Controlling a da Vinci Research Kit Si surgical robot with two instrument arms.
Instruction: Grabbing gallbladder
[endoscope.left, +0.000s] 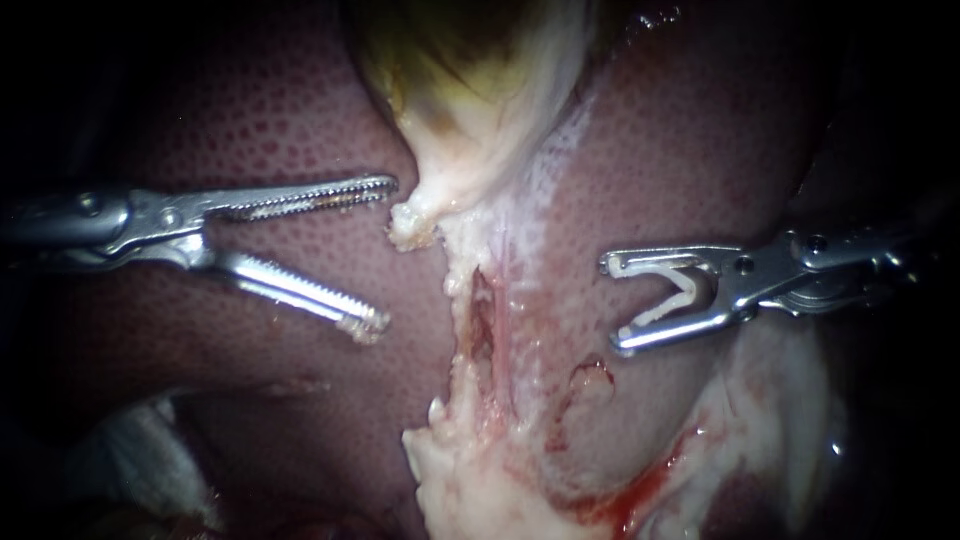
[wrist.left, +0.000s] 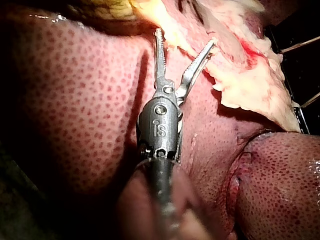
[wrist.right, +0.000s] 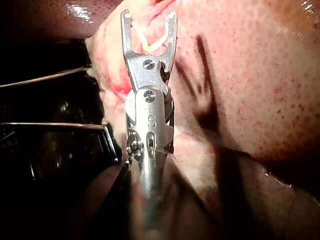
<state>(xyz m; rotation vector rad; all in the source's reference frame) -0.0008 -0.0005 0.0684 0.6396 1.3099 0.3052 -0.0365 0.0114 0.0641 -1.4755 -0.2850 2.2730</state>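
Left instrument (endoscope.left: 383, 252) jaws gaping, just beside gallbladder (endoscope.left: 470, 100) tip, not touching. Right instrument (endoscope.left: 612, 302) holds clip (endoscope.left: 688, 292), well apart. Gallbladder pale, yellow-green, tapering.

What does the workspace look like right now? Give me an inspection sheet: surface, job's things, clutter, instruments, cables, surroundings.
Surface: liver, mottled red, with a pale raw strip down its middle and a little blood.
Job's things: gallbladder, yellow-green, pale lower tip hanging free, not gripped.
Clutter: whitish patch at the endoscope view's lower left, too dim to identify.
Instruments: left instrument, toothed jaws open, upper jaw's tip close beside the gallbladder's tip; right instrument, jaws spread wide, holding a white clip over the liver.
Cables: thin wires beside the tissue in the right wrist view.
Surroundings: dark, nothing seen.
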